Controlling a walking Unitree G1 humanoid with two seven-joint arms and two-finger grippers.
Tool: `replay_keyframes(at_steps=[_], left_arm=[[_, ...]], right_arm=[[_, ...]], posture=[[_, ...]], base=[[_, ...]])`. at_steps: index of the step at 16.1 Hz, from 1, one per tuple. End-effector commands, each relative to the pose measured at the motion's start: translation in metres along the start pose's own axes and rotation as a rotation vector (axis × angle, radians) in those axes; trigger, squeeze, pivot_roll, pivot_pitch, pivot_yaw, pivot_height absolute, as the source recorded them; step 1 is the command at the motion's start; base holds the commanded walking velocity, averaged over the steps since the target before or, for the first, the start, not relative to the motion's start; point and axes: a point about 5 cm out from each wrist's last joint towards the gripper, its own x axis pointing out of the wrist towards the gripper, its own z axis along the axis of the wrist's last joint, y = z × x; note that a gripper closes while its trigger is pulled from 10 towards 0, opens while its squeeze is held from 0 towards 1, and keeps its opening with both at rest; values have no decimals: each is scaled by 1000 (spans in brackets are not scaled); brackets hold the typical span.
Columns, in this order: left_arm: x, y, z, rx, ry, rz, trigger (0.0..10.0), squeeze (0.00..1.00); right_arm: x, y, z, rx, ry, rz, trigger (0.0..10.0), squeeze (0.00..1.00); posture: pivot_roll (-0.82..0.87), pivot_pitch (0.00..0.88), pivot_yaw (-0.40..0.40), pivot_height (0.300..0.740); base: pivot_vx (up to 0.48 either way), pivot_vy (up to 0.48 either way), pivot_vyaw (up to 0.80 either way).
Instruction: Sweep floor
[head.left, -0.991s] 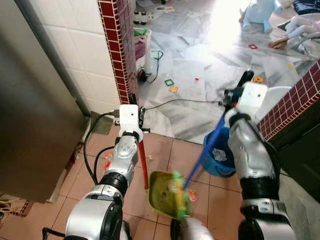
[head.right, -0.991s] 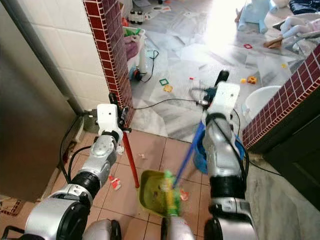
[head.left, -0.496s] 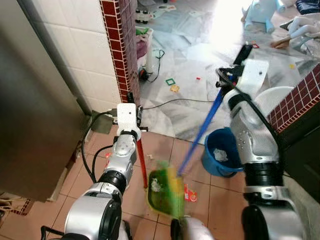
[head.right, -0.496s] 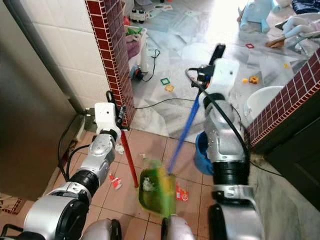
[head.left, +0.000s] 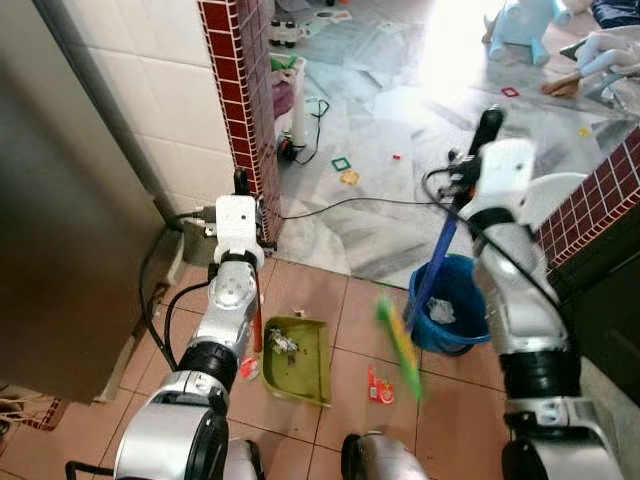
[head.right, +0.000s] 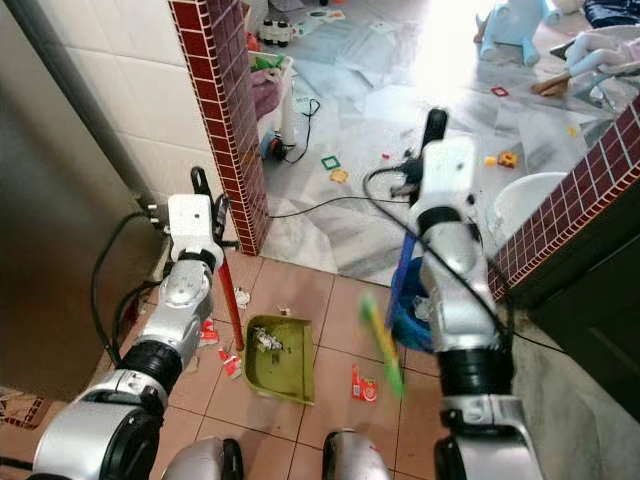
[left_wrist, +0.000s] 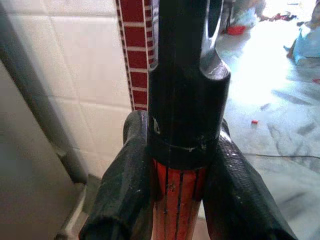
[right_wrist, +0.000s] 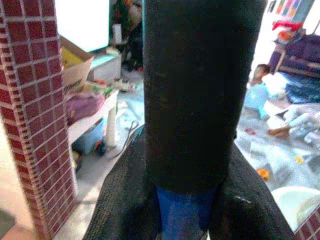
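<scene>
My left gripper (head.left: 240, 192) is shut on the red handle (left_wrist: 178, 200) of a green dustpan (head.left: 297, 347), which lies on the terracotta tiles with a clump of litter (head.left: 281, 342) in it. On the right, my right gripper (head.left: 482, 142) is shut on the blue handle (right_wrist: 184, 220) of a broom. Its green head (head.left: 398, 342) is blurred and hangs over the tiles to the right of the dustpan, next to a blue bucket (head.left: 458, 300). A red wrapper (head.left: 377, 385) lies on the floor below the broom head.
A steel fridge (head.left: 60, 200) fills the left, with a red brick-tiled pillar (head.left: 240, 90) behind my left arm. A black cable (head.left: 350, 204) and small toys (head.left: 342, 164) lie on the marble floor beyond. A brick-tiled counter (head.left: 595, 195) and white basin (head.left: 555, 190) stand at the right.
The broom head has swung right, off the dustpan and toward the bucket. My left arm has moved left, and the dustpan has shifted left with it and now holds litter.
</scene>
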Motion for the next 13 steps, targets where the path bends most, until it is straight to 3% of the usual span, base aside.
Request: replay_keyframes(at_steps=[1, 5, 7, 10, 13], left_arm=[[-5, -6, -7, 27, 40, -28, 10000, 0], [-8, -15, -7, 20, 38, -58, 10000, 0], [-10, -24, -12, 16, 101, -104, 10000, 0], [-14, -33, -19, 12, 166, -162, 10000, 0], [-15, -36, -21, 23, 199, -197, 10000, 0]], right_arm=[[-3, 2, 1, -48, 12, 0, 10000, 0], [-11, 8, -13, -121, 99, -19, 10000, 0], [-14, 8, -20, -151, 151, -46, 10000, 0], [-16, 11, -28, -50, 230, -80, 10000, 0], [-8, 16, -26, 126, 271, -130, 10000, 0]], posture=[[-152, 109, 1, 740], [-153, 108, 3, 740], [-154, 110, 3, 740], [-152, 108, 2, 740], [-150, 107, 3, 740]], base=[[0, 0, 0], [0, 0, 0], [0, 0, 0], [0, 0, 0], [0, 0, 0]])
